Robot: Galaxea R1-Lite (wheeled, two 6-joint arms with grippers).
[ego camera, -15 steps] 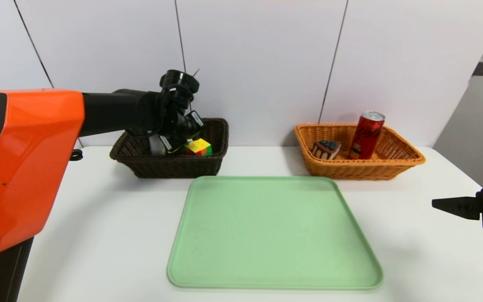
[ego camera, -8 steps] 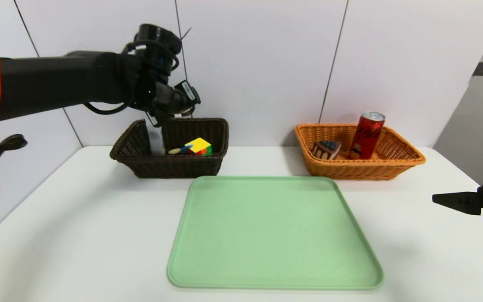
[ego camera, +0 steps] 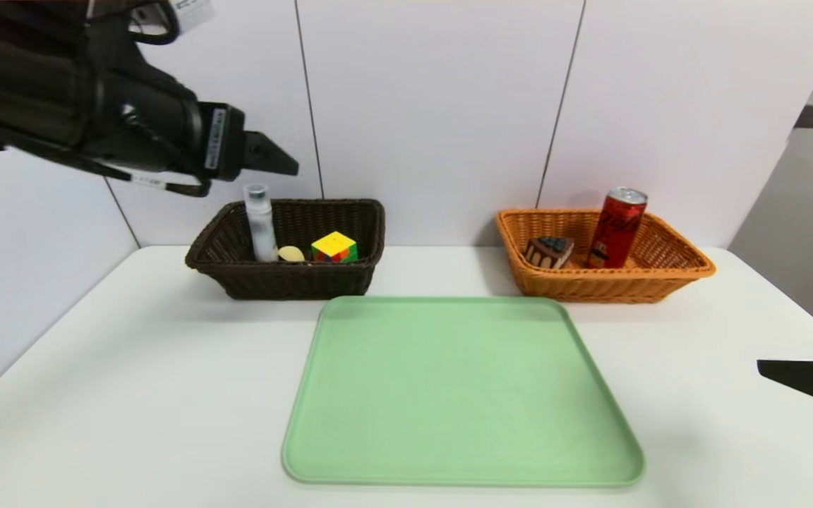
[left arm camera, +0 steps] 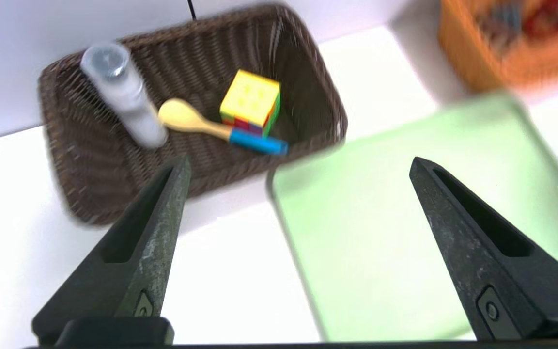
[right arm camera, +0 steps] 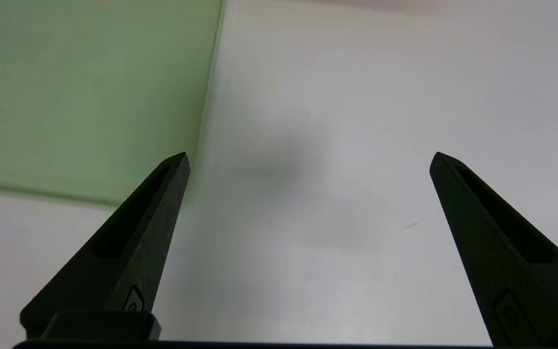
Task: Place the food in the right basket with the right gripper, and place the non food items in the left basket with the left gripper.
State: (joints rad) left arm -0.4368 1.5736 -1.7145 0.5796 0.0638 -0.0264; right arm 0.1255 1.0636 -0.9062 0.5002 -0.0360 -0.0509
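Note:
The dark brown left basket (ego camera: 286,281) (left arm camera: 80,194) holds the non food items: a translucent bottle (ego camera: 260,224) (left arm camera: 124,106) standing upright, a wooden spoon (ego camera: 291,253) (left arm camera: 187,118) and a puzzle cube (ego camera: 334,248) (left arm camera: 251,101). My left gripper (ego camera: 283,164) (left arm camera: 301,165) hangs open and empty, high above the basket's left end. The orange-tan right basket (ego camera: 660,281) (left arm camera: 477,63) holds the food: a red can (ego camera: 617,227) and a cake wedge (ego camera: 549,252). My right gripper (ego camera: 766,367) (right arm camera: 308,157) is open and empty, low over the table at the right edge.
A bare green tray (ego camera: 463,388) (left arm camera: 405,218) (right arm camera: 80,87) lies in the middle of the white table, in front of both baskets. A white panelled wall stands right behind the baskets.
My left gripper opened, let go of the wooden spoon in the dark basket, then rose and drew back to the left. The right gripper slid slightly toward the right edge.

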